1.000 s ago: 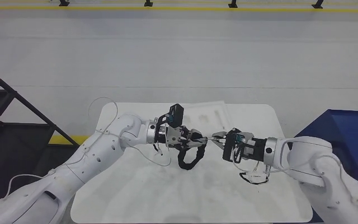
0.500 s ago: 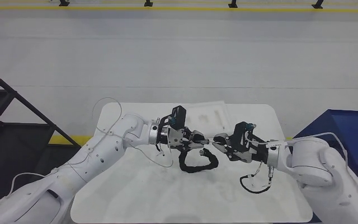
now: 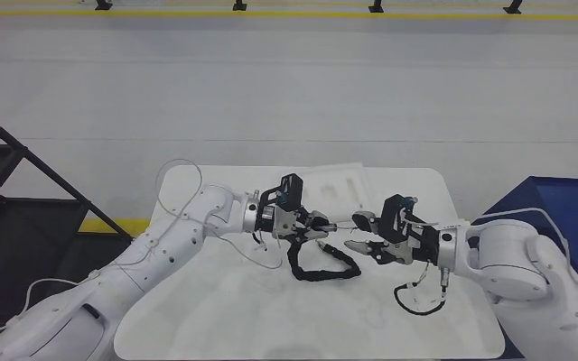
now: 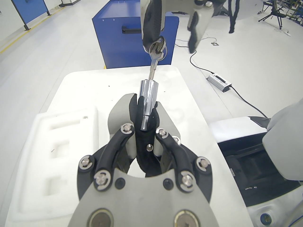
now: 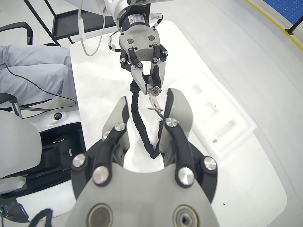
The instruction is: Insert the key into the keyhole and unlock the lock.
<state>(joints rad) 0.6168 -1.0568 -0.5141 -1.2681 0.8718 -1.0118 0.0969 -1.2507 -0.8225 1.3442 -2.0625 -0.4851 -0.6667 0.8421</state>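
**Desk:** What holds what here?

**Photographer:** The key (image 4: 153, 68) is pushed blade-first into the end of the chrome lock (image 4: 147, 95). Its head and ring (image 5: 157, 110) jut out to the right. The left gripper (image 4: 144, 109) is pressed together on the lock barrel above the middle of the table (image 3: 226, 307). A black cable (image 5: 139, 124) hangs from the lock and loops toward the near side.

**Desk:** And the right gripper?

**Photographer:** The right gripper (image 5: 147, 99) is spread wide around the key's head, which lies just beside one finger (image 4: 152, 22). Whether they touch cannot be told.

**Desk:** Any other containers?

**Photographer:** A white foam tray (image 4: 28, 157) with rectangular recesses lies along the far edge, behind both grippers.

**Desk:** Room to move?

**Photographer:** Bare tabletop stretches near and left of the cable. A blue cabinet (image 4: 111, 45) stands off the right edge, well apart from the lock.
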